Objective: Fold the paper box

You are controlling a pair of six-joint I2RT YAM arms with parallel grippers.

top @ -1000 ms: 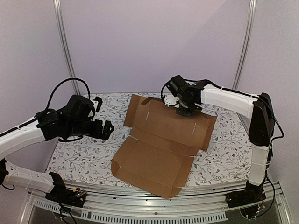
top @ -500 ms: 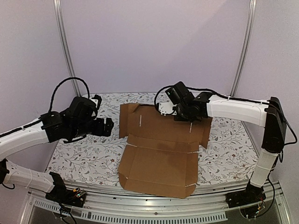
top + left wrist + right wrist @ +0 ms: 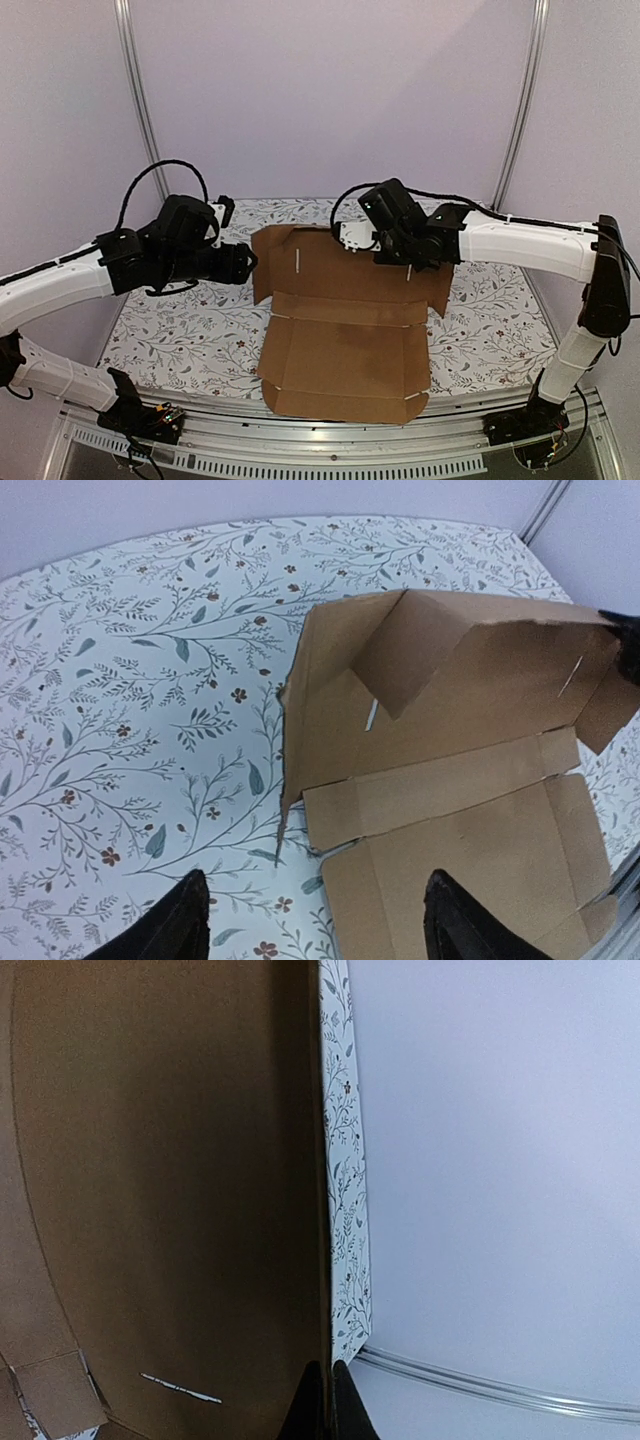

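The paper box (image 3: 345, 320) is a brown cardboard sheet lying mid-table, its front panel flat and its back panel (image 3: 470, 700) lifted, with a small flap folded inward. My right gripper (image 3: 404, 258) holds the top edge of that back panel; in the right wrist view its fingers (image 3: 326, 1375) are pinched shut on the cardboard edge (image 3: 170, 1190). My left gripper (image 3: 246, 264) hovers just off the box's left edge. Its jaws (image 3: 315, 880) stand wide apart over the sheet's left corner notch, with nothing between them.
The table (image 3: 170, 330) wears a white floral cover. A metal rail (image 3: 330, 455) runs along the near edge, and two upright posts (image 3: 140, 110) stand against the back wall. The box's front edge lies close to the near rail.
The box has swung round to sit square with the table's edge. My right arm rose a little and turned with the back panel in its grip. My left gripper came right, up to the box's left edge.
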